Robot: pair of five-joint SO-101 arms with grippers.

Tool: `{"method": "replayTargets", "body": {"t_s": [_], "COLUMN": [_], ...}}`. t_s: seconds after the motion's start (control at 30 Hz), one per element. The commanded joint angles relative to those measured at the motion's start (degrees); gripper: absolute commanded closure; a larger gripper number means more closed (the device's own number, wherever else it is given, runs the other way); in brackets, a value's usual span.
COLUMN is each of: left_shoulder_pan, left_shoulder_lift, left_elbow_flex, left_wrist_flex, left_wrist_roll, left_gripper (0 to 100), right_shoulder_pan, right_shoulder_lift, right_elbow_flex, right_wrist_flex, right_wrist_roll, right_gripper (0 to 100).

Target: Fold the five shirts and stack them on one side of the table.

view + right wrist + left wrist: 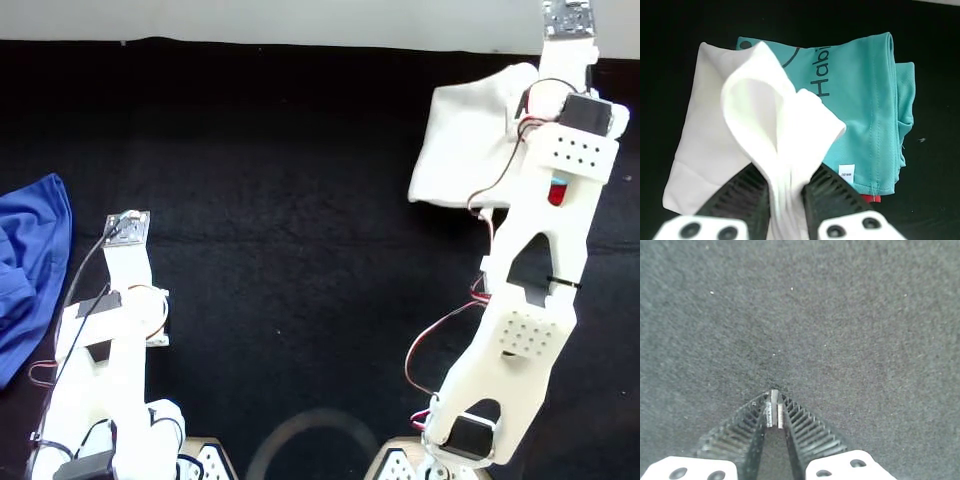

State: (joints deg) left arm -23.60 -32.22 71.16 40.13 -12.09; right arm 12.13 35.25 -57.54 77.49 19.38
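While right pinches white, left is closed empty

As my right gripper point(786, 174) hangs over the table's point(300, 150) far right, its jaws clamp a raised fold of the white shirt point(710, 125), which lies partly over the folded teal shirt point(860, 100); a red edge point(871, 198) peeks from under the teal. My left gripper point(774, 412) sits low over the black table, jaws pressed together on nothing. The blue shirt point(30, 270) lies crumpled at the left edge, beside my left arm point(105, 340)
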Motion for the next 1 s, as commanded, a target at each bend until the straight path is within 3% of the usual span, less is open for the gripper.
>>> {"method": "replayTargets", "body": {"t_s": [0.0,0.27,0.6,0.83,0.97], "left_shoulder_pan": [-0.48,-0.48,-0.48,-0.48,-0.48], "left_shoulder_lift": [-0.84,-0.84,-0.84,-0.84,-0.84], "left_elbow_flex": [0.13,0.13,0.13,0.13,0.13], "left_wrist_flex": [-0.88,-0.88,-0.88,-0.88,-0.88], "left_wrist_roll": [-0.18,-0.18,-0.18,-0.18,-0.18], "left_gripper": [99,99,99,99,99], "right_shoulder_pan": [-1.71,-6.46,-6.64,-1.71,1.27], "right_shoulder_lift": [-3.38,-11.12,-14.55,-10.95,-3.03], "right_elbow_flex": [-3.12,-10.15,-10.15,-9.63,-9.63], "right_wrist_flex": [0.13,3.56,2.86,-2.86,-5.14], "right_wrist_roll": [0.44,0.62,0.62,0.88,7.91], "right_gripper": [99.1,99.1,99.1,99.1,99.1]}}
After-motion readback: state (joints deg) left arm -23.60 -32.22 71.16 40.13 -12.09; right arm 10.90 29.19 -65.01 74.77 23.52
